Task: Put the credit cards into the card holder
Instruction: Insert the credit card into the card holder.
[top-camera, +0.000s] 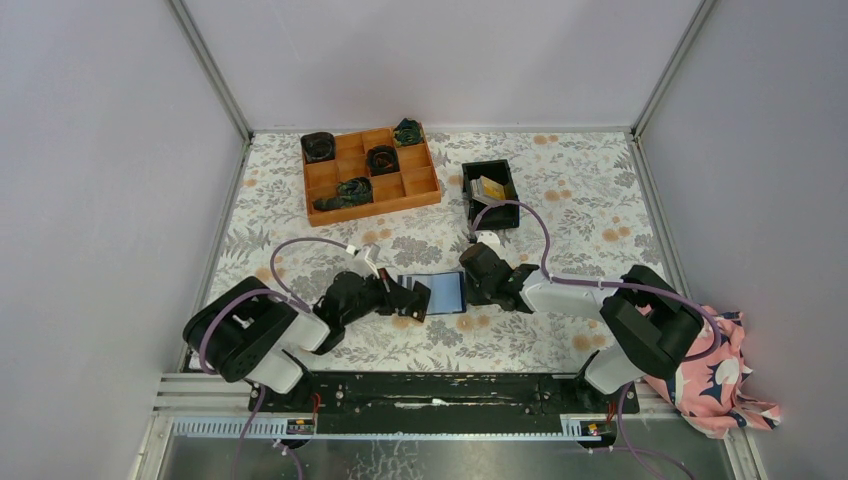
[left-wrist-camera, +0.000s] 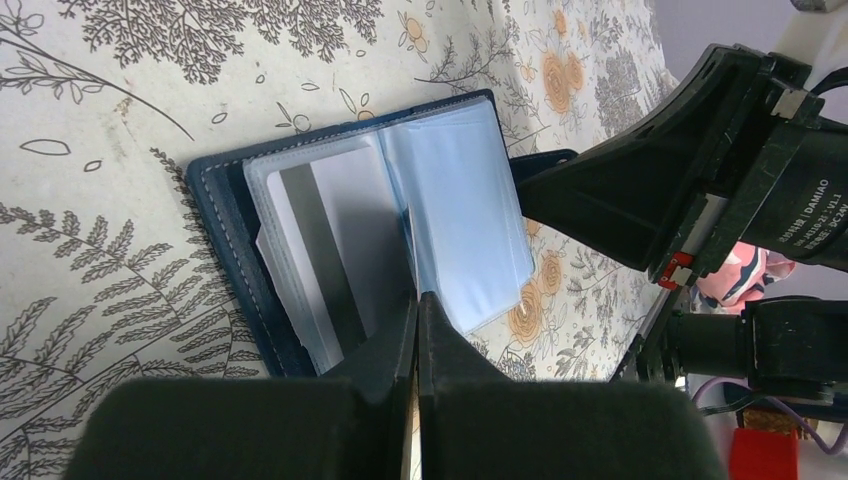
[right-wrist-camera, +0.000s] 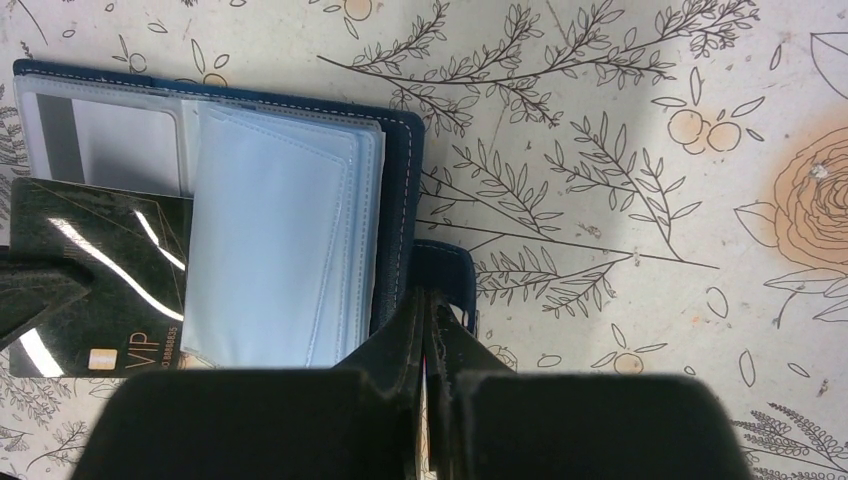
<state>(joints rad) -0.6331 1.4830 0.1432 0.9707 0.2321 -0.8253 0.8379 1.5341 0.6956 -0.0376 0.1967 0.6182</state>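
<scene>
**Card holder (top-camera: 443, 291) lies open at the middle of the desk's near edge, a hand at each side**

Toward the far edge and left of centre stands an orange compartment tray (top-camera: 325, 190), with dark rolled things (top-camera: 319, 146) in several of its compartments.

Nearer the near edge, the left hand (left-wrist-camera: 417, 300) reaches in from the left. Its fingers are pressed together with no gap between them. They pinch a black card (right-wrist-camera: 105, 275) with pale "VIP" lettering. The left wrist camera sees this card edge-on, so it is barely visible there. The right wrist camera shows its glossy face over the holder's left part and the desk (top-camera: 560, 200) beside it.

The card holder is spread flat on the floral cover, between the two hands. Its navy cover faces down and its clear sleeves (right-wrist-camera: 270, 250) are fanned upward. A pale card with a dark stripe (left-wrist-camera: 325, 235) already sits in one of the left-hand sleeves.

The right hand (right-wrist-camera: 428, 300) comes in from the right, its fingers also closed tight. The tips rest at the holder's right edge, on the navy snap tab (right-wrist-camera: 448, 268). I cannot tell whether they nip the tab or only press it.

Beyond the right hand, toward the far edge, stands a black square bin (top-camera: 470, 185) with yellow cards (top-camera: 492, 187) inside. A pink flowered cloth (top-camera: 715, 385) is bunched at the near right corner.
</scene>
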